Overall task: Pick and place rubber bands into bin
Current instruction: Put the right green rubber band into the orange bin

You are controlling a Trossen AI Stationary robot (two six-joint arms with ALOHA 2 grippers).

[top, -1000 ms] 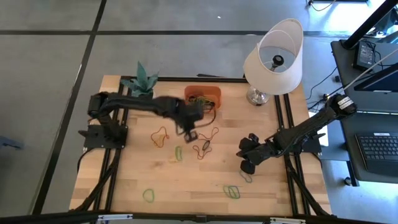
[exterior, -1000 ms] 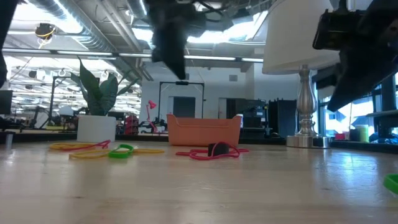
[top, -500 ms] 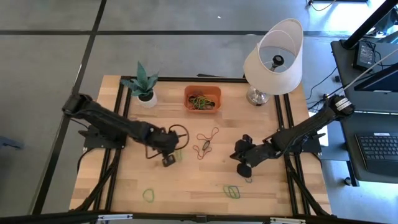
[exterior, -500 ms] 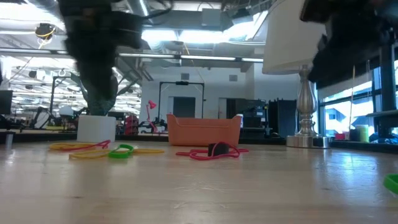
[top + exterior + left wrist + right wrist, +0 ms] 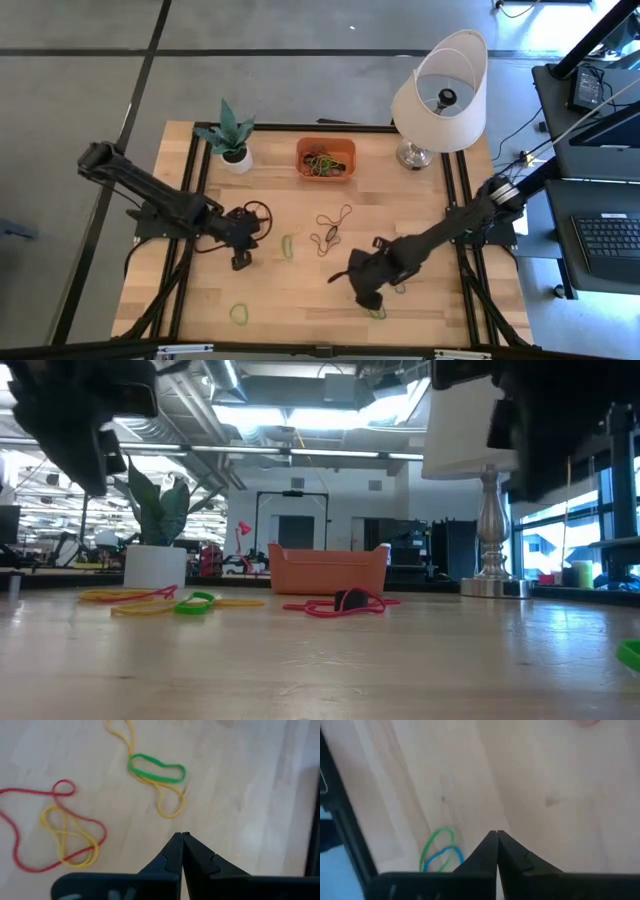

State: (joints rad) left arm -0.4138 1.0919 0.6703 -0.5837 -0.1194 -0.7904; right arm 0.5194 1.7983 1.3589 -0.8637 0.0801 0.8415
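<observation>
- The left gripper (image 5: 181, 838) is hanging pinched together, holding nothing, just short of a green rubber band (image 5: 156, 768)
- The right gripper (image 5: 496, 836) is hanging pinched together too, beside green and blue bands (image 5: 439, 851)
- More bands are lying in the orange bin (image 5: 305, 149)

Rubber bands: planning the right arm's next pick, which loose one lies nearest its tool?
The green-and-blue thin elastic loops near the table's front edge, right beside the right tool. The red and orange tangle and the lone green loop lie farther off.
</observation>
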